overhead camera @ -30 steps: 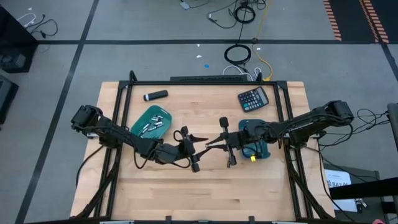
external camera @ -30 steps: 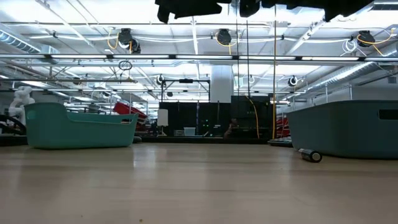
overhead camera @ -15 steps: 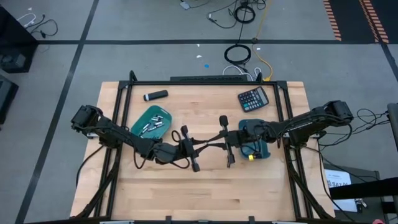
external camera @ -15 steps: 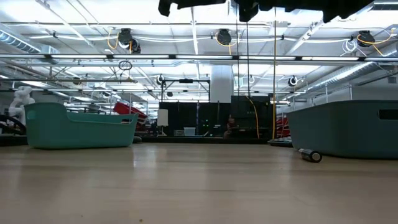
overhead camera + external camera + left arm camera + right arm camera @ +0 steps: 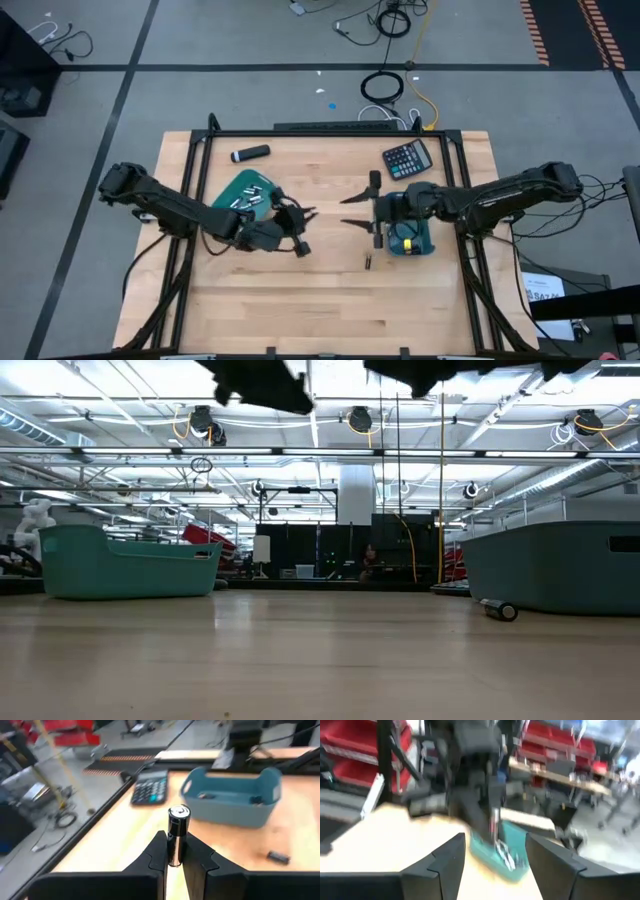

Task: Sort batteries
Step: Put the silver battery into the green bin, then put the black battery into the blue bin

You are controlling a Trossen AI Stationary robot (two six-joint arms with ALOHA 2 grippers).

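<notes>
My left gripper hangs over the table's middle, just right of the left teal tray, and is shut on a dark battery with a silvery end. The left tray holds several batteries. My right gripper stands open a little to the right, facing the left one, with nothing between its fingers. The right teal tray lies partly under the right arm. One loose battery lies on its side on the wood near that tray. My left gripper pinches the battery between its two fingers, on the lower part of its dark barrel. The fingers point roughly level toward the table's right. The battery sticks out past the fingertips with its silvery end free, lifted clear of the table.
A black calculator lies at the far right and a black marker-like cylinder at the far left. Bare wood fills the near half of the table. In the low view both trays stand at the sides.
The two grippers met over the table's middle and the battery passed from right to left. My left gripper shut on it and drew back toward the left tray. My right gripper opened and pulled back toward the right tray.
</notes>
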